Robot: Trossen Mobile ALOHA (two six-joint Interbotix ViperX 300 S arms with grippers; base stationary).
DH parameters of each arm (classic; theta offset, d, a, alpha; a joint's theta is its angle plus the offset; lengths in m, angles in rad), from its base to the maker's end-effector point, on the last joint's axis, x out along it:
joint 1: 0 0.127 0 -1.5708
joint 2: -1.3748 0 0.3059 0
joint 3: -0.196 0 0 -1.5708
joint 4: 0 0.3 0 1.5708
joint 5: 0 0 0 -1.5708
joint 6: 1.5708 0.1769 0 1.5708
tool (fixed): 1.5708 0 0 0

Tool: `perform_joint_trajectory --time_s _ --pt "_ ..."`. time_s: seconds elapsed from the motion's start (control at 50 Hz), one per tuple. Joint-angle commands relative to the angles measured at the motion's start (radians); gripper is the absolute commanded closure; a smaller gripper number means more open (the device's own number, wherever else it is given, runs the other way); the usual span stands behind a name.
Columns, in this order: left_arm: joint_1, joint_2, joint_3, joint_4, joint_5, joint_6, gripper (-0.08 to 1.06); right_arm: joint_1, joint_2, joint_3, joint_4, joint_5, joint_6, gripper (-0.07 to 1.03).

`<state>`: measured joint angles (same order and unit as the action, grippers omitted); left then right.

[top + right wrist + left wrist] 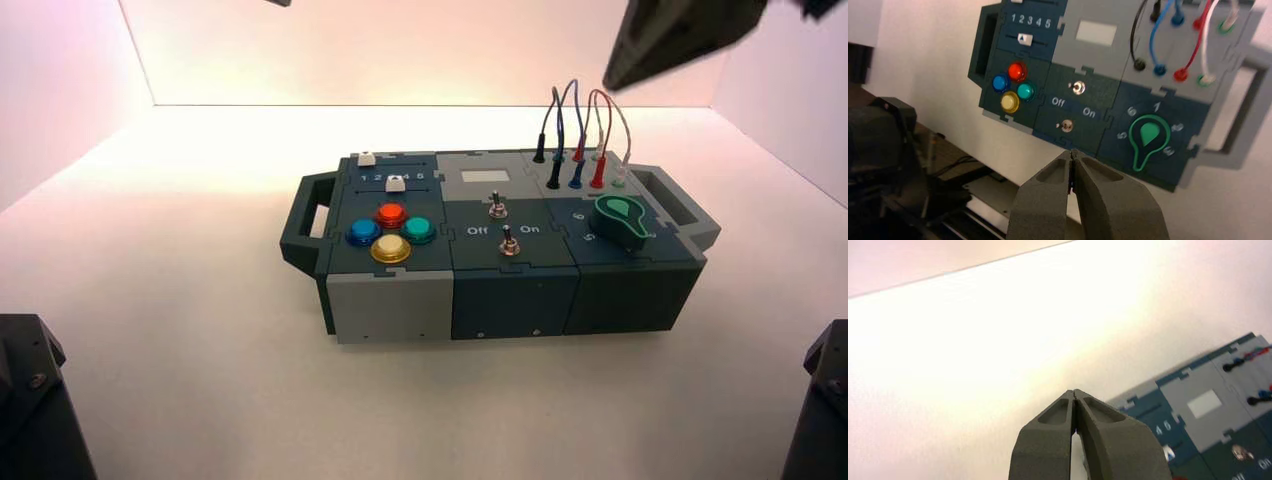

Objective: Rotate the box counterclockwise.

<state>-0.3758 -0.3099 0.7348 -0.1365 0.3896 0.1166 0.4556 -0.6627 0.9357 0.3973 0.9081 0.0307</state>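
Closed tight are the jaws of both grippers, and nothing is held in them. The left gripper (pixel 1074 392) is held up high near the far left part of the box (pixel 510 300). The right gripper (pixel 1072 152) is held up over the right part. The box is set down flat in the middle of the table (pixel 220 400), with its light-grey corner at the near left.

The turn seems to be at its very start, as the box is not touched by any gripper. Next, a gripper should be brought down low by an end. The right handle (pixel 680 205) could be pushed away, or the left handle (pixel 305 222) pulled near. The wires (pixel 602 115) stick up at the far right and could get snagged. The green knob (pixel 620 220) and the buttons (pixel 391 232) should be kept from being bumped.
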Motion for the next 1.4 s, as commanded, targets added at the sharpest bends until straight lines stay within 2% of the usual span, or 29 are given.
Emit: perform_joint_trajectory --time_s 0.02,0.18,0.46,0.82,1.04,1.4 --pt "0.0 0.063 -0.081 0.002 -0.038 0.034 1.01 0.003 0.002 0.06 0.058 -0.051 0.009 0.99" --pt "-0.006 0.163 -0.14 -0.006 -0.058 0.034 1.01 0.005 0.035 0.115 0.087 -0.115 0.009 0.99" --pt "-0.021 0.304 -0.219 -0.009 -0.069 0.034 1.01 0.005 0.124 0.167 0.132 -0.169 0.009 0.99" --pt "-0.035 0.393 -0.287 -0.012 -0.071 0.034 1.01 0.005 0.129 0.239 0.15 -0.176 0.009 0.99" --pt "-0.072 0.463 -0.337 -0.015 -0.071 0.034 1.01 0.005 0.092 0.295 0.155 -0.198 0.009 0.99" --pt "-0.106 0.56 -0.371 -0.017 -0.071 0.034 1.01 0.005 0.069 0.322 0.17 -0.178 0.009 0.99"
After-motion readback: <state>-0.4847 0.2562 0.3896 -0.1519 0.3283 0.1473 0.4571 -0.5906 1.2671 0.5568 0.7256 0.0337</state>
